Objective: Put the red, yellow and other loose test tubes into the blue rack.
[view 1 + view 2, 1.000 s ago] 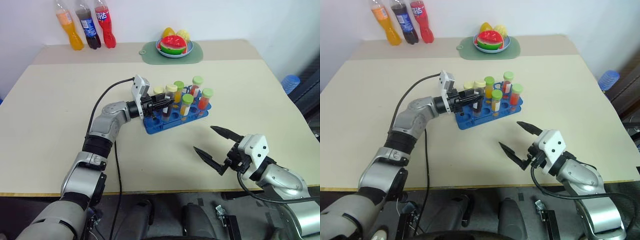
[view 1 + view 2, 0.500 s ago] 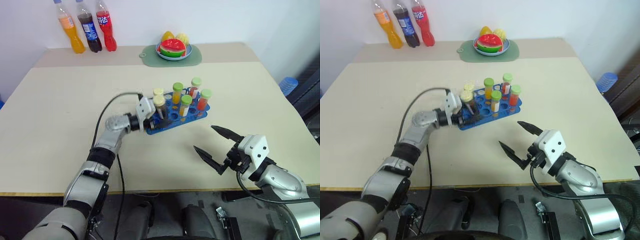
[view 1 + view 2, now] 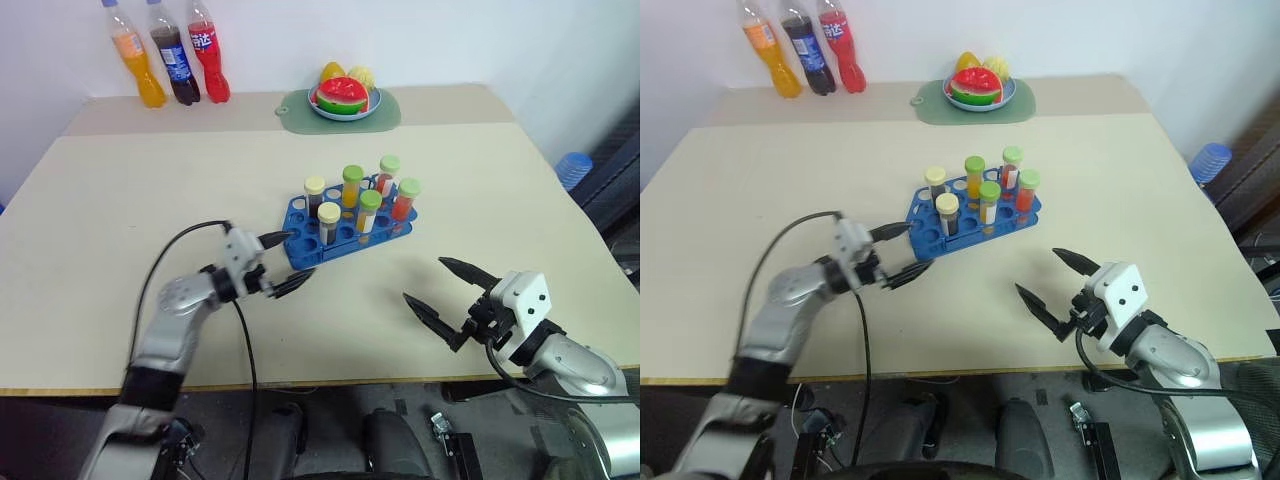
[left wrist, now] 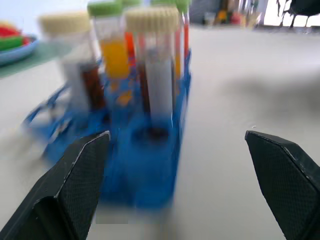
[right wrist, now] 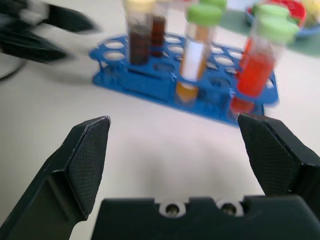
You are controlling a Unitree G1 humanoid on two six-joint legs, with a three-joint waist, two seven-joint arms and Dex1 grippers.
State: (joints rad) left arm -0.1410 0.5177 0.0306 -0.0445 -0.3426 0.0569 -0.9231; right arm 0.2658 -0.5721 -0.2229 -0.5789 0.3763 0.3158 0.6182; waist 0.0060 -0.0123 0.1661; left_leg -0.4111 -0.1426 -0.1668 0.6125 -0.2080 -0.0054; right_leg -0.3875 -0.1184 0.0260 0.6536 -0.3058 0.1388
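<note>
Having let go and backing off the blue rack (image 3: pixel 345 222), left gripper (image 3: pixel 290 262) is spreading empty like right gripper (image 3: pixel 448 298); six test tubes (image 3: pixel 370 210) are standing racked, none lying loose.

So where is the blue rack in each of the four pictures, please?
Left eye view: blue rack mid-table, beyond the left gripper.
Right eye view: just above the middle.
Left wrist view: close, between the fingers.
Right wrist view: across the upper half.
Shared landmark: the cream-capped tube of dark liquid at the rack's near left end.
</note>
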